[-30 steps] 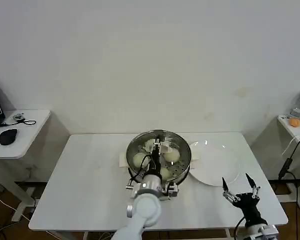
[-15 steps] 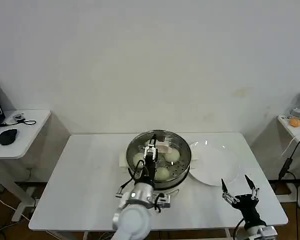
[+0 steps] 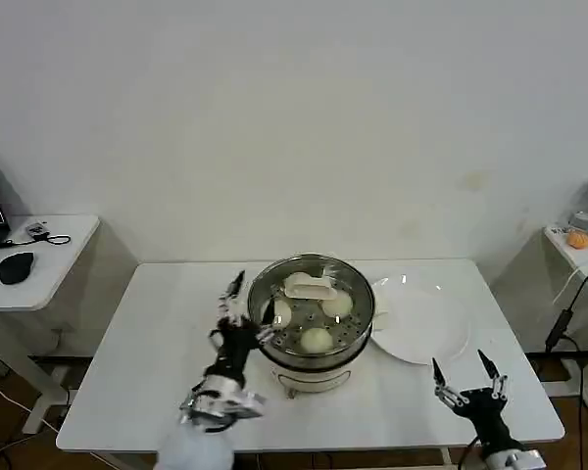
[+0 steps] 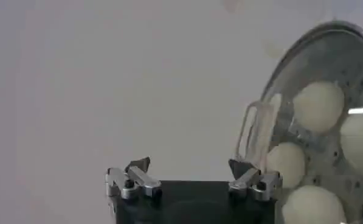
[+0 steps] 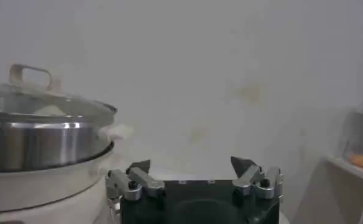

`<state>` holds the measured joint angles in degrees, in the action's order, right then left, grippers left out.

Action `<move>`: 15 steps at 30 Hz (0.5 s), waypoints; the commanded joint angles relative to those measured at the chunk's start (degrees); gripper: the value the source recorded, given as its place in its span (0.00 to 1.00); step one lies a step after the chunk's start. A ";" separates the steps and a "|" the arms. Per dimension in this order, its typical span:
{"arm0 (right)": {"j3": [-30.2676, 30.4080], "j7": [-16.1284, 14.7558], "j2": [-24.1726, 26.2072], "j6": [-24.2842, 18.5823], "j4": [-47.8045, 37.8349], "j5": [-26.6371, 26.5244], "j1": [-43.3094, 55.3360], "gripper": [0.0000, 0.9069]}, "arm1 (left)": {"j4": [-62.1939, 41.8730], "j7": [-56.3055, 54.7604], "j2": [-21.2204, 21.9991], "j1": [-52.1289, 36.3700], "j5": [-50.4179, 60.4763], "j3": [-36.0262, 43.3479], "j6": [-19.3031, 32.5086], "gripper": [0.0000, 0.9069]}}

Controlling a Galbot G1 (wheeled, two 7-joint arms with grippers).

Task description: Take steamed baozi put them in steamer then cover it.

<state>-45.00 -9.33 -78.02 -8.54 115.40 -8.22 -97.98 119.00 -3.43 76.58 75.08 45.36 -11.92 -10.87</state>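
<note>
White tabletop [image 3: 157, 323]: buns [image 3: 316, 340] sit in the steamer [image 3: 312, 313], glass lid [image 3: 311, 294] already on, so basically done. Left pincer [image 3: 247, 304] hangs beside it, fingers apart; right pincer [image 3: 465, 380] idle, apart too.

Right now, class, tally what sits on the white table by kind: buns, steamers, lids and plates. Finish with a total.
Steamed baozi: 4, seen through the lid
Steamer: 1
Cover: 1, on the steamer
White plate: 1
Total: 7
</note>
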 commanded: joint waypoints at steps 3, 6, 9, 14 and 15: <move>1.38 0.05 0.63 -0.34 0.49 0.27 -3.12 1.00 | -2.32 -11.58 -3.14 15.82 -61.80 -23.91 16.27 1.00; 1.93 -0.28 0.85 -0.41 0.31 0.27 -3.88 1.00 | -3.65 -11.67 -2.79 18.47 -58.55 -26.15 16.42 1.00; 2.77 -0.69 1.12 -0.25 0.68 0.08 -4.70 1.00 | -4.67 -11.17 -2.40 20.65 -55.54 -27.61 16.16 1.00; 3.22 -0.90 1.49 0.07 1.54 -0.86 -5.46 1.00 | -5.33 -9.52 -1.46 23.82 -54.71 -28.54 16.48 1.00; 3.43 -0.93 1.69 0.10 1.54 -1.01 -5.58 1.00 | -5.50 -9.03 -1.27 24.05 -54.77 -28.41 16.62 1.00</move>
<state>-42.75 -9.98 -77.02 -8.66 116.30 -8.37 -101.71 115.36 -11.48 75.10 90.32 2.42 -32.64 1.92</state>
